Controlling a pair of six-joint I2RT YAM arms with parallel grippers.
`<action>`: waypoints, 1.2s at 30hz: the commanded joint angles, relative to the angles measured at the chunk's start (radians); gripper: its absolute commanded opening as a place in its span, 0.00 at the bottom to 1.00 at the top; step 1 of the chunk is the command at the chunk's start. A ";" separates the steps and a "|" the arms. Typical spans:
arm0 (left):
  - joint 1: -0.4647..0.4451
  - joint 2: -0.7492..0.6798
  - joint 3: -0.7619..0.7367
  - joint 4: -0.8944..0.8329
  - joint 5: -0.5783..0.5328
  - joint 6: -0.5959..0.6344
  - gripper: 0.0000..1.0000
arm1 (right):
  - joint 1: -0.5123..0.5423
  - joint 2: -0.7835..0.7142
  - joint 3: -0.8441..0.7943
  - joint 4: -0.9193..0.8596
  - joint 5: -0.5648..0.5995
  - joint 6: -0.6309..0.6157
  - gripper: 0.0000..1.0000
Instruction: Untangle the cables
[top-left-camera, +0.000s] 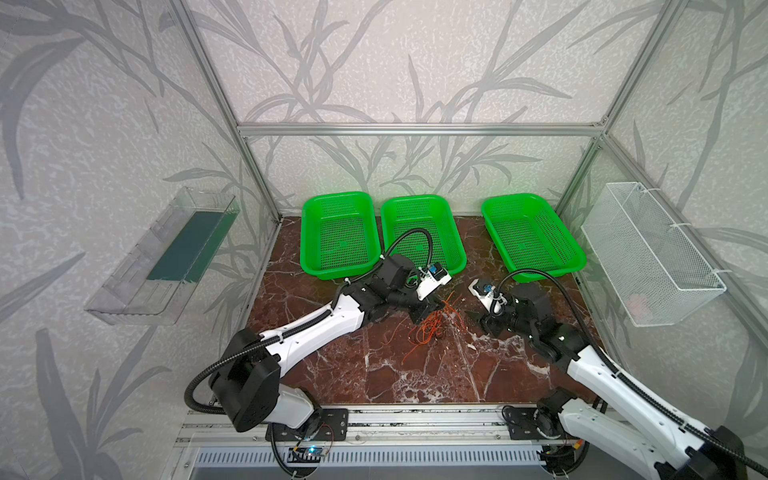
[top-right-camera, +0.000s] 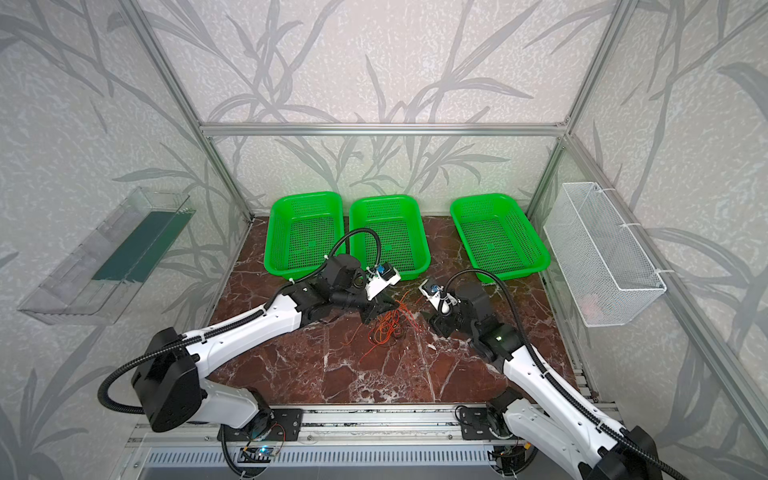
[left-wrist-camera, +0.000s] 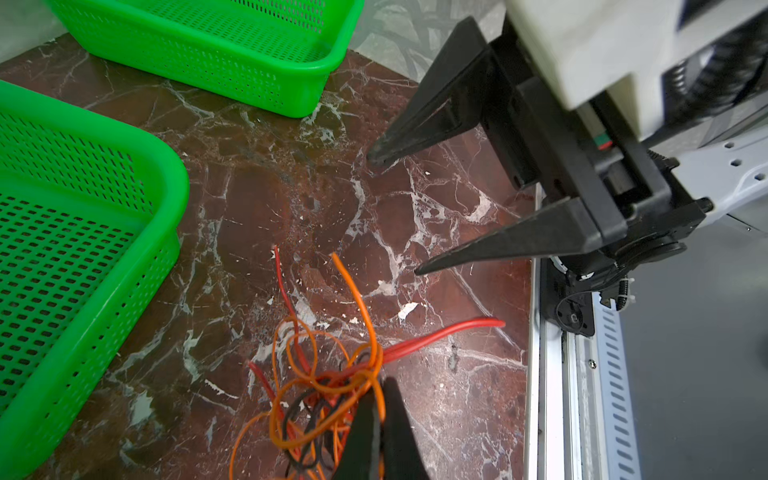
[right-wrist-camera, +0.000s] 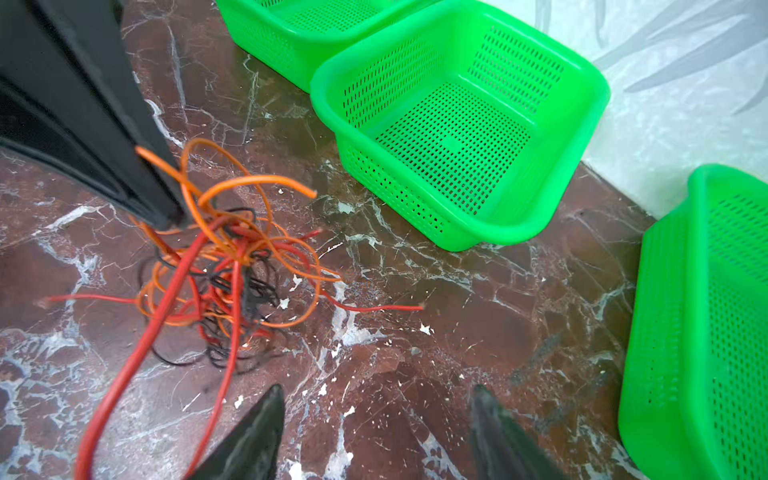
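The cables (top-left-camera: 428, 332) (top-right-camera: 384, 328) are a loose tangle of thin orange, red and black wires on the marble table, in front of the middle basket. My left gripper (top-left-camera: 438, 307) (left-wrist-camera: 380, 388) is shut on the top of the tangle, with an orange strand pinched between its jaws. The right wrist view shows its black fingers (right-wrist-camera: 166, 208) meeting the cables (right-wrist-camera: 232, 270) from above. My right gripper (top-left-camera: 473, 318) (right-wrist-camera: 377, 388) is open just right of the tangle, low over the table, with nothing between its fingers. A red strand runs past one fingertip (right-wrist-camera: 274, 395).
Three green baskets (top-left-camera: 304, 216) (top-left-camera: 415, 198) (top-left-camera: 515, 197) stand in a row at the back of the table. A white wire basket (top-left-camera: 648, 253) hangs on the right wall, and a clear tray (top-left-camera: 162, 257) on the left wall. An aluminium rail (top-left-camera: 415, 415) edges the front.
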 joint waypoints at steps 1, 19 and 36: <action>-0.004 0.007 0.040 -0.061 0.018 0.058 0.00 | -0.003 -0.023 0.003 0.095 -0.096 -0.043 0.67; -0.029 0.037 0.109 -0.086 0.011 0.067 0.00 | 0.121 0.176 0.063 0.249 -0.212 0.079 0.54; -0.034 -0.057 0.201 -0.166 -0.003 0.115 0.00 | 0.122 0.257 -0.042 0.339 -0.001 0.141 0.26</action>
